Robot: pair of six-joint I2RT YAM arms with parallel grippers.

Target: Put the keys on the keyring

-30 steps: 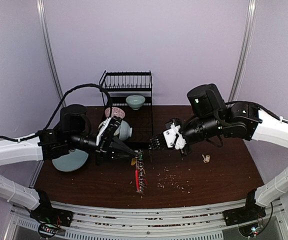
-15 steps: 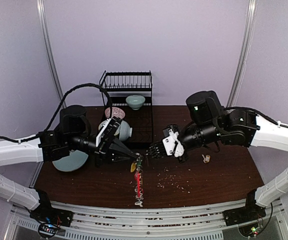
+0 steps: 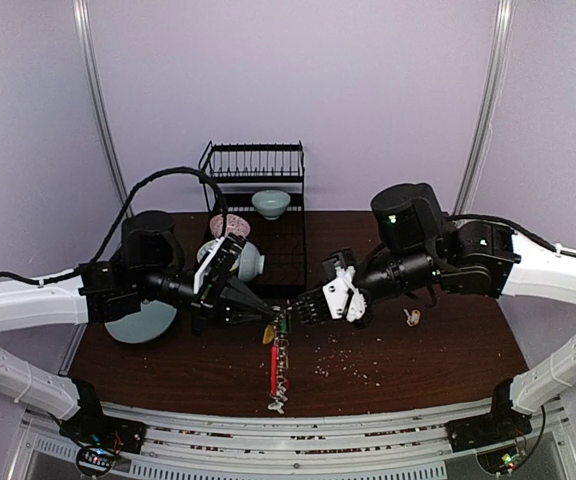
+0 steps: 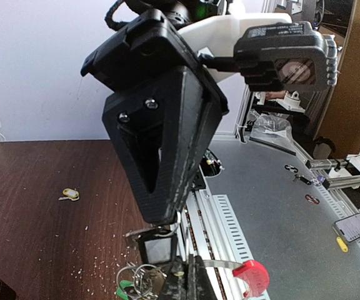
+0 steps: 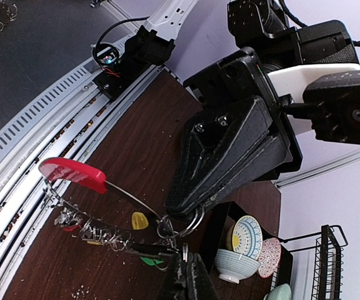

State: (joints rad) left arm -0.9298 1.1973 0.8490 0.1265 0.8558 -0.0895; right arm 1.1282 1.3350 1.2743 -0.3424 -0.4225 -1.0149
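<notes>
Meeting at the keyring [image 3: 277,352] — left tool [image 3: 271,316] clenched on it, right tool [image 3: 291,314] clenched, tips touching it.

We watch the right tool [image 3: 296,312] swing left and lower until it meets the left tool [image 3: 270,314] at the keyring's [image 3: 276,365] top. The bunch now hangs longer, toward the worktop's [image 3: 418,365] near edge.

- No legible text, brand, number or sign in any of the three views.
- keyring [image 5: 105,232]: the coloured tags are too small and blurred to show any print.
- loose key [image 4: 70,194]: the face of its yellow tag is too small to read.
</notes>
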